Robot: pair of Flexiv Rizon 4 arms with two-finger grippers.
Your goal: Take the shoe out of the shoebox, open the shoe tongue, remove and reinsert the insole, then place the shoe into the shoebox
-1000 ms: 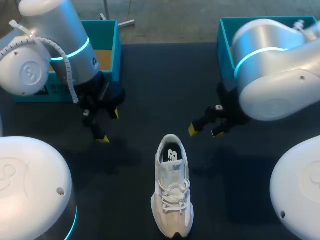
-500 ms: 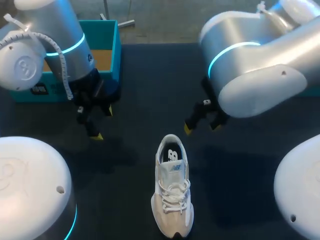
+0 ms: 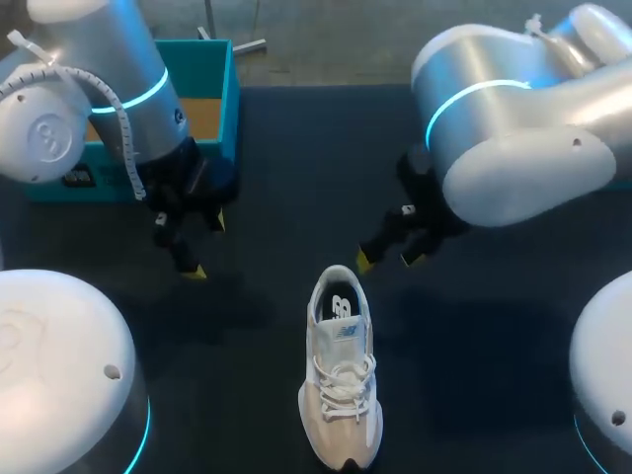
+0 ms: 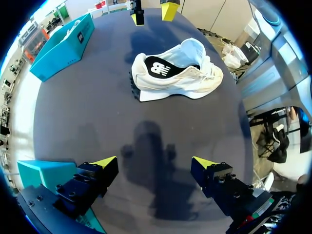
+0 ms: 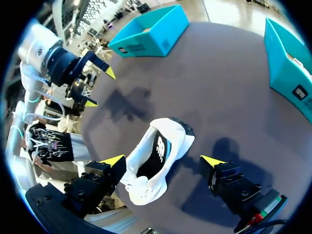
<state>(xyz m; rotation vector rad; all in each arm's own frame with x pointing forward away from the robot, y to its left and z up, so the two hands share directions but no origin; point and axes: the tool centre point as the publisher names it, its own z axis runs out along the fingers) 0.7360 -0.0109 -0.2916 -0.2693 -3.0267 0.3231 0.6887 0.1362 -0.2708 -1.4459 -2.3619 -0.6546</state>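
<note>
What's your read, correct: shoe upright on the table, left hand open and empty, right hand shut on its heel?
Not quite. The right hand is open and empty: the head view shows it beside the heel of the shoe, fingers apart, gripping nothing. The rest holds: upright on the table, left hand open and empty.

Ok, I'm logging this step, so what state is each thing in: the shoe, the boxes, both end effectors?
shoe: out of the boxes, upright on its sole, laced.
teal box by left arm: open-topped.
teal box by right arm: open-topped.
left end effector: open, empty.
right end effector: open, empty, just beyond the shoe's heel.
</note>
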